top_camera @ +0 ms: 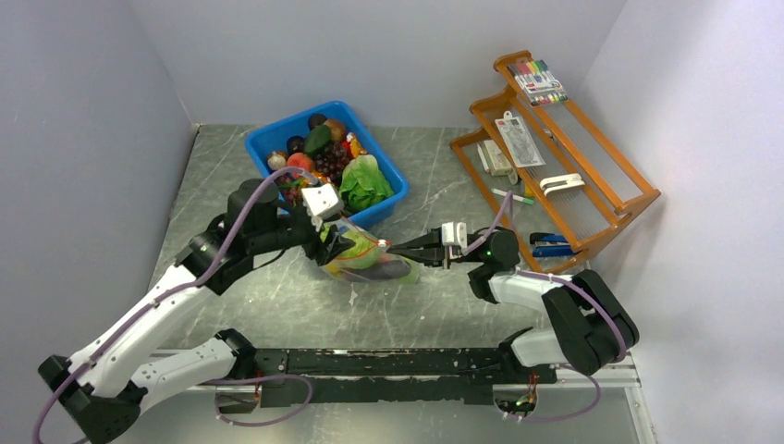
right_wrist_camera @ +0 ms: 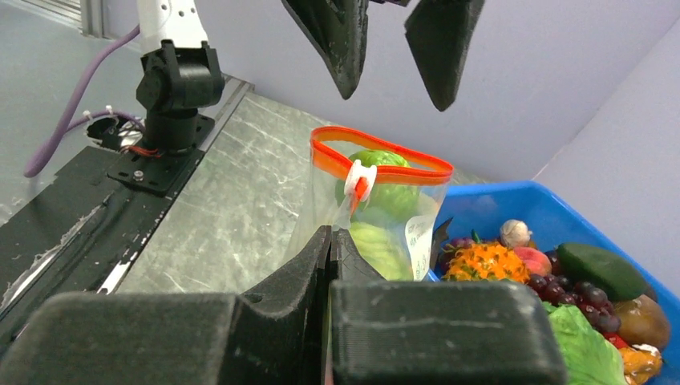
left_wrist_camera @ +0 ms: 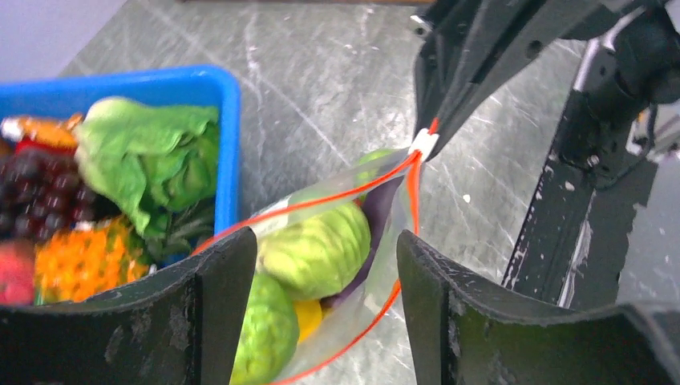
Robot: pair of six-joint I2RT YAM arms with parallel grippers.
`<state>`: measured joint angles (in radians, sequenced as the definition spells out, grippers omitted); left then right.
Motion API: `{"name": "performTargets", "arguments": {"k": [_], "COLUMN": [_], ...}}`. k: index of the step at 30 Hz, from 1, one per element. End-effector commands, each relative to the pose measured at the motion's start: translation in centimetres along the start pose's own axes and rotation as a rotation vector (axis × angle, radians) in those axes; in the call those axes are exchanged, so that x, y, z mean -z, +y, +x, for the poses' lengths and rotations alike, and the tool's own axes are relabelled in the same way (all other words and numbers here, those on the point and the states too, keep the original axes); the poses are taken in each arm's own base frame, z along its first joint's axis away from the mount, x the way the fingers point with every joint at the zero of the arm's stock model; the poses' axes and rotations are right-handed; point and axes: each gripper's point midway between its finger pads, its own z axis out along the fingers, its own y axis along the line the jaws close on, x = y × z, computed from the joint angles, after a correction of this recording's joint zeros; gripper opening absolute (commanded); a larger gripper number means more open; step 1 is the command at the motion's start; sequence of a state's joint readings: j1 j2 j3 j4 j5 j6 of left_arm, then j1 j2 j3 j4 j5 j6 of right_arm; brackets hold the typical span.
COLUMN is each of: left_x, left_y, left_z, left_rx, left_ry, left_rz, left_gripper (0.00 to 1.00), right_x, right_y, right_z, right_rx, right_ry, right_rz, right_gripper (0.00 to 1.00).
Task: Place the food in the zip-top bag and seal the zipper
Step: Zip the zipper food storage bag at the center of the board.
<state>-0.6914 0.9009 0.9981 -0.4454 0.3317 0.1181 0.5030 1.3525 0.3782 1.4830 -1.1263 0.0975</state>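
Black fingers (right_wrist_camera: 305, 273) of the right gripper (right_wrist_camera: 331, 241) fill the bottom of its wrist view, clenched flat together on the side edge of the zip-top bag (right_wrist_camera: 377, 216), just under the white slider (right_wrist_camera: 358, 175). That bag stands just beside the blue bin (left_wrist_camera: 228, 120), at the bin's near wall, with its mouth up and gaping. The zipper (left_wrist_camera: 321, 200) shows as two red-orange strips held apart. Inside sit two green cabbage-like balls (left_wrist_camera: 309, 269), a purple eggplant (left_wrist_camera: 378, 210) and a yellow piece (left_wrist_camera: 309, 317). Over the mouth, at the end nearer the bin, hangs the left gripper (left_wrist_camera: 325, 249), released, one finger on either side of the strips; contact with them cannot be told.

With the bag this full, sealing looks like the step in hand. The right claw's hold already anchors the end away from the bin, so it should keep that pinch firm and level for now. The left claw would do best to close on the strips at its end, so the right can take the slider and draw it straight along the strips toward the bin, keeping them taut. The upper ball bulges close to the mouth and may block the slider, so press it down first. The film is thin and may crumple if pulled sideways
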Motion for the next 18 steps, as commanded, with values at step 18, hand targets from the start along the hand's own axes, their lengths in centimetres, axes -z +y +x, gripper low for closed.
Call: {"name": "performTargets", "arguments": {"k": [18], "left_x": [-5.3], "left_y": [-4.5], "left_z": [-2.9], "left_rx": [-0.327], "left_ry": [-0.105], "left_rz": [0.476], "left_gripper": [0.48], "right_x": [-0.1], "right_y": [-1.4], "right_z": [-0.8], "right_rx": [0.039], "right_ry": [0.011], "right_rz": [0.038], "right_gripper": [0.0]}}
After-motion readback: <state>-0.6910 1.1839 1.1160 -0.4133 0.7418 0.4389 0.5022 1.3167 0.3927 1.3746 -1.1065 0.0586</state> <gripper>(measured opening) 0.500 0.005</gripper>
